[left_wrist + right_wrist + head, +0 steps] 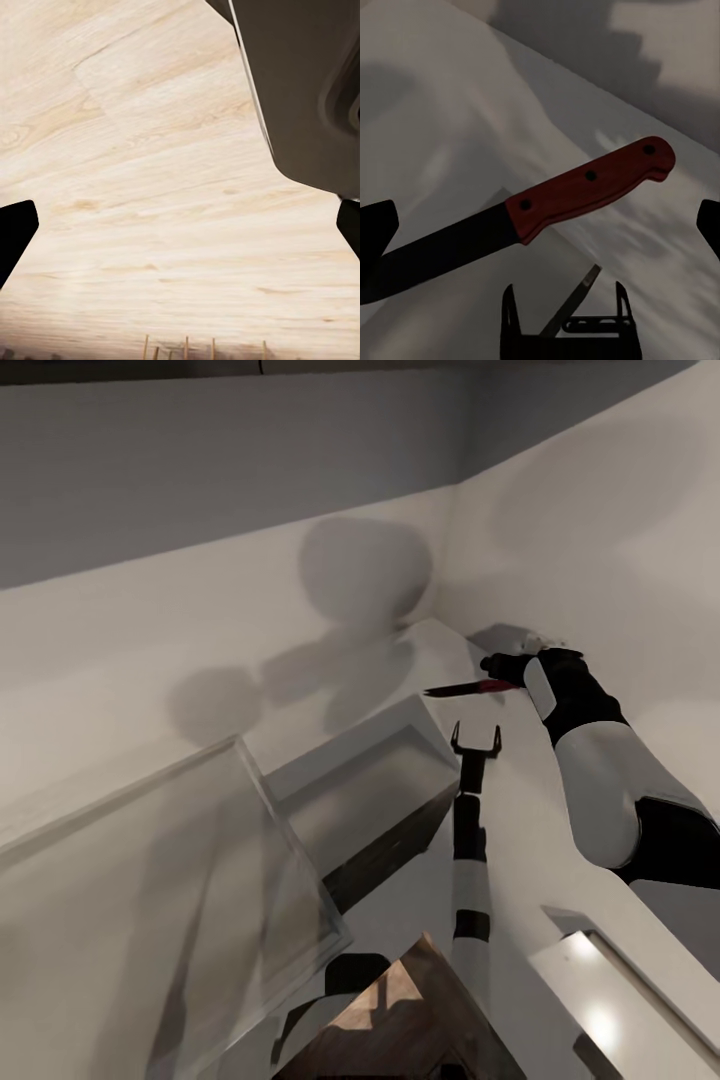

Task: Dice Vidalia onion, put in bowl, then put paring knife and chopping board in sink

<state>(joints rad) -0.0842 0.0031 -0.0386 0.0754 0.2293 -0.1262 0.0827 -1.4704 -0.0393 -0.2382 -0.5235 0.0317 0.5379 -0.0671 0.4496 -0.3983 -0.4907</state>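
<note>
Step in hand is judged to be the pickup of the paring knife (pixel 585 184); dicing cannot start until it is secured.

- The right gripper (pixel 500 670) is seen at about 2 o'clock of the head view, with the knife at its tip and the blade pointing toward 9 o'clock.
- In the right wrist view the right fingers (pixel 376 225) are spread wide, one on each side of the knife. The red handle is touched by neither, and only the blade end overlaps one finger. The jaws are read as released, nothing grasped.
- Whether the knife rests on the pale surface (pixel 442 105) behind it, taken to be the countertop, cannot be told.
- The left gripper (pixel 475 738) is parked just at 6 o'clock of the knife, prongs apart and empty. Light wood floor is seen past it in the left wrist view.

How it should be done:
- The closing line should be centred on the handle between its rivets, not on the blade.
- The wrist should be turned so the pads meet the flat sides of the handle.
- Closure should be slow, and the hold should be confirmed before any lift.
- The left gripper should be backed away first. It is near enough to be clipped by the blade.
</note>
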